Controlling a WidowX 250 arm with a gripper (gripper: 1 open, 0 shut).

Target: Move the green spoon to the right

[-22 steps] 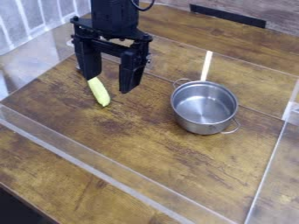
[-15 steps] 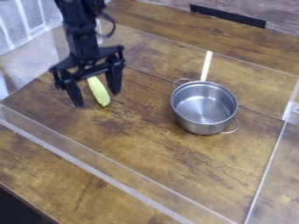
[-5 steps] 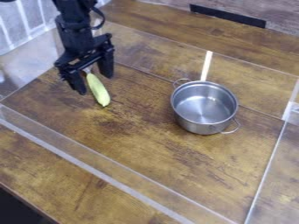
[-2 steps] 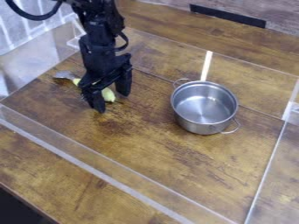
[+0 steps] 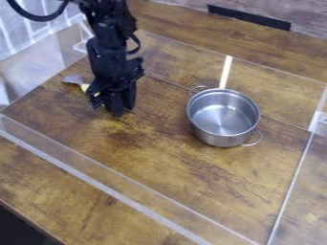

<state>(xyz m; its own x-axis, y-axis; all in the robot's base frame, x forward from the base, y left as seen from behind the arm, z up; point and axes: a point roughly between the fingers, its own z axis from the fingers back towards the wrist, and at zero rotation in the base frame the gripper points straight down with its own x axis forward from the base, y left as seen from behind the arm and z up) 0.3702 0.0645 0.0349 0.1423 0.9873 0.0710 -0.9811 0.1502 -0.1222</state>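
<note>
Single view, fixed camera. Position: raised, off the near side of the brown plank-wood table (image 5: 192, 182), looking down and across it at a slant. Landmark: round polished steel pot (image 5: 224, 117), right of frame centre at mid-distance. Range: moderate; the pot shows whole. Near edge of frame lies below the pot; the table's far edge runs above it at top. Black robot arm (image 5: 109, 38) enters from upper left of the pot. Clear plastic wall (image 5: 153, 206) crosses the foreground below the pot. No second view shares the scene.
</note>
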